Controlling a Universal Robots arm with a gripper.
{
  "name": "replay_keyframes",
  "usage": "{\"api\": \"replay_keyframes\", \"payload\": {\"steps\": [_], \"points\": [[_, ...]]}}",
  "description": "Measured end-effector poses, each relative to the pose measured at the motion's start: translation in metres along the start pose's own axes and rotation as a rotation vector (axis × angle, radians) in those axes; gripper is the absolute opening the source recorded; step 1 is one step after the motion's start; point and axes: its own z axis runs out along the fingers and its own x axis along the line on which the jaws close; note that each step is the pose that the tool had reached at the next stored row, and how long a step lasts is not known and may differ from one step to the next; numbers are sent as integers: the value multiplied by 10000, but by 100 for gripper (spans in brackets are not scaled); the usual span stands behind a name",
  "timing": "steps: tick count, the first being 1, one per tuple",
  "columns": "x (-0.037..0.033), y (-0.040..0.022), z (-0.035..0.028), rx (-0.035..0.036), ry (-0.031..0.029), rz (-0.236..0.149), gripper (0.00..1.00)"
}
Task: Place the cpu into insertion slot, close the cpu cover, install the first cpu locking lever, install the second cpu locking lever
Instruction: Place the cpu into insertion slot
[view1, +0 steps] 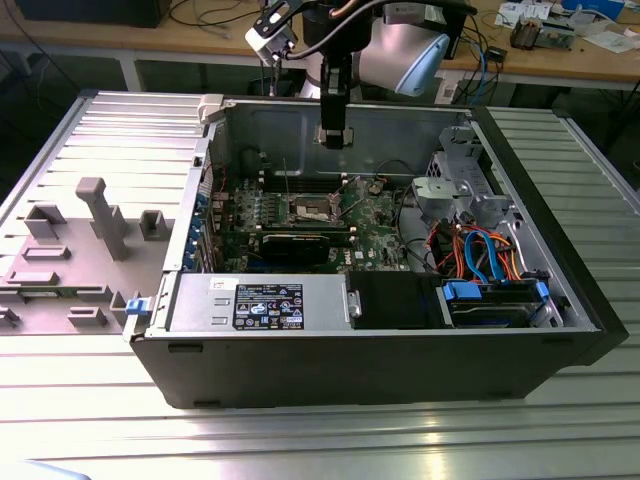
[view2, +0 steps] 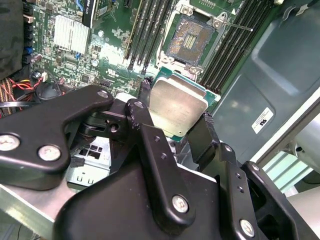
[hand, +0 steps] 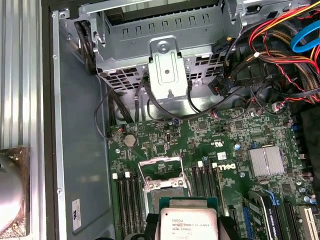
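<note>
Clamping the cpu (view2: 177, 107) by its edges, the fingers (view2: 201, 140) hang short of the insertion slot (view2: 191, 42) beyond their tips; placement step, judged to demand square alignment.
</note>
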Motion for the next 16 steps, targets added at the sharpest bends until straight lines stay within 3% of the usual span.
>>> {"api": "replay_keyframes", "payload": {"steps": [6, 16], "points": [[0, 0, 1, -1, -4, 55, 55], [0, -1, 12, -18, -83, 928, 55]]}}
